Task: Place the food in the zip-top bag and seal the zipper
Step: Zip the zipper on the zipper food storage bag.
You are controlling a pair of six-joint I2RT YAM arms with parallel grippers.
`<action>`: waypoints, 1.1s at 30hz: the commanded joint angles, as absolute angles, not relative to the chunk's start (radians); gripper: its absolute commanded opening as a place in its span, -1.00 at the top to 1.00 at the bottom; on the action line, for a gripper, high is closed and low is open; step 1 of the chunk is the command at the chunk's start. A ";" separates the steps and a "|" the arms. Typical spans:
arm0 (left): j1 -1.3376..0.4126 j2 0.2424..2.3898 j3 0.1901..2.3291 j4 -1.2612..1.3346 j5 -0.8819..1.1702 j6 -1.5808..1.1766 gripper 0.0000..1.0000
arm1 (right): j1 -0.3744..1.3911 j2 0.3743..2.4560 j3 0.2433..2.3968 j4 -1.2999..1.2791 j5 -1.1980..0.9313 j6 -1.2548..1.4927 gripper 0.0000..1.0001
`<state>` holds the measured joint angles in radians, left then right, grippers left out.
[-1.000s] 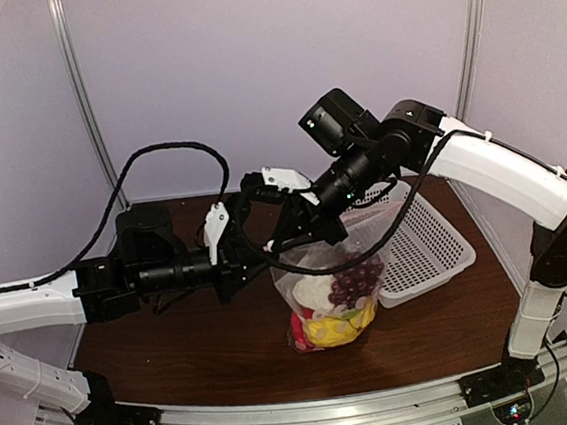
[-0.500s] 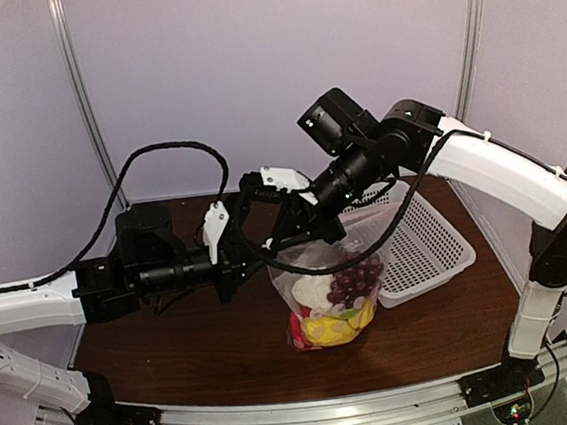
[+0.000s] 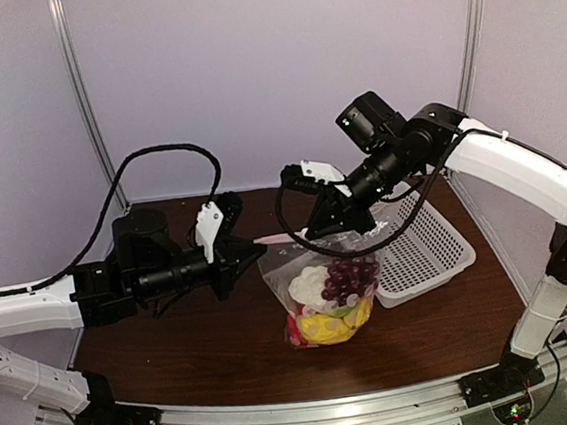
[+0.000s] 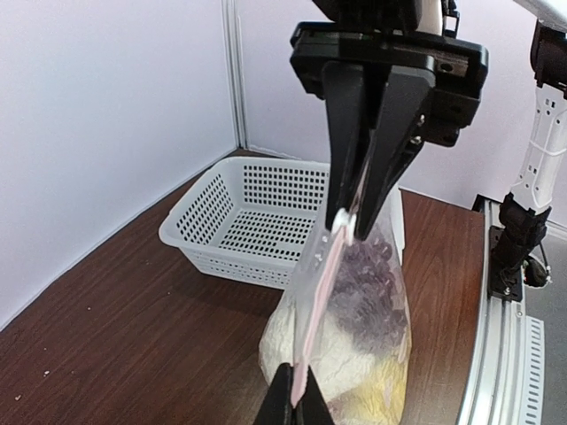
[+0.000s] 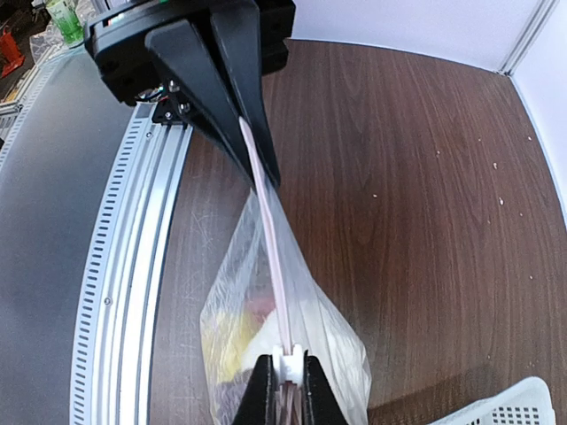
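Top external, clear zip-top bag (image 3: 277, 271) upright, food (image 3: 332, 303) inside, zipper (image 3: 282, 238) stretched straight

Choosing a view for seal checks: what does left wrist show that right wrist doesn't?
Left wrist only: the white basket nearly whole, and purple grapes clear through the zip-top bag. Right wrist gets just a corner of the basket, and the food is a yellow-white blur. Both: the zipper stretched taut between the left gripper and the right gripper, the left shut on one end, the right on the white slider.
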<state>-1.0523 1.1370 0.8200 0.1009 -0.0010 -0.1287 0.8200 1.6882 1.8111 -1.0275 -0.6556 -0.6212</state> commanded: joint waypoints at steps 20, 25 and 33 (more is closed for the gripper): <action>-1.000 1.123 0.806 0.144 -0.060 -0.134 1.00 | 0.477 1.406 1.542 -1.244 -0.516 -0.743 1.00; -0.998 1.123 0.806 0.145 -0.056 -0.135 1.00 | 0.455 1.398 1.553 -1.263 -0.511 -0.754 1.00; -0.996 1.120 0.794 0.155 -0.054 -0.139 1.00 | 0.441 1.394 1.563 -1.280 -0.502 -0.759 1.00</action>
